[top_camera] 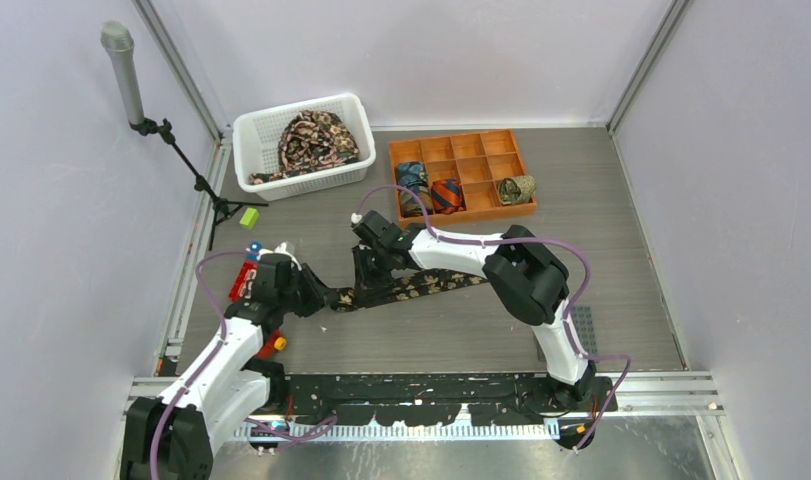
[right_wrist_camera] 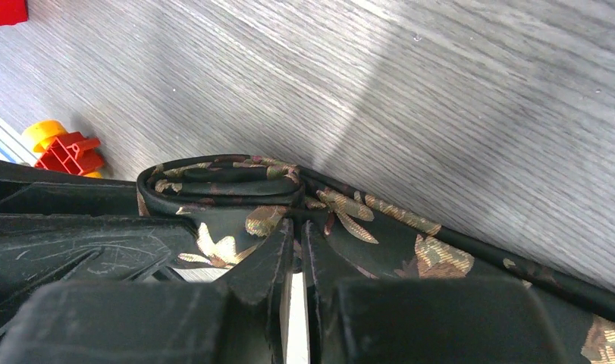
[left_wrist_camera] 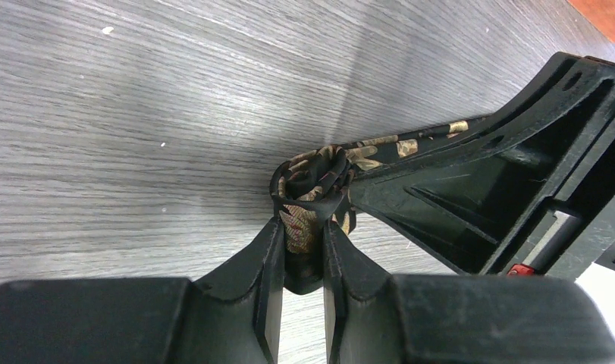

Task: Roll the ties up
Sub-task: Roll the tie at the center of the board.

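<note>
1. Grey wood-grain counter (top_camera: 601, 300) carries everything. Landmark is the orange plastic tray with square compartments (top_camera: 459, 140), at the counter's far side.
2. White perforated plastic basket (top_camera: 243, 140) stands just left of the tray and holds a heap of unrolled patterned ties (top_camera: 316, 138).
3. Work piece is the black necktie with tan floral print (top_camera: 426, 285). It lies flat on the counter, on the arms' side of the tray, running left from under the tray's middle. Its left end is wound into a small tight roll (left_wrist_camera: 315, 178).
4. Left tool (left_wrist_camera: 302, 254) is clamped on that roll, one finger on either side.
5. Right tool (right_wrist_camera: 295, 239) has its fingers drawn almost together. It seems to nip a thin layer of the necktie just behind the roll.
6. Judgement on handling: the fabric is light, limp and slick, so the coil will likely spring loose if let go. Best to hold the roll across its core and keep the free strip taut and straight.
7. Only the top view shows the whole unrolled length and the finished tie rolls (top_camera: 446, 196) in the tray. The right wrist view shows the coil's stacked layers and a red-and-yellow plastic block (right_wrist_camera: 61, 148). Both wrist views show the clamp on the roll.
</note>
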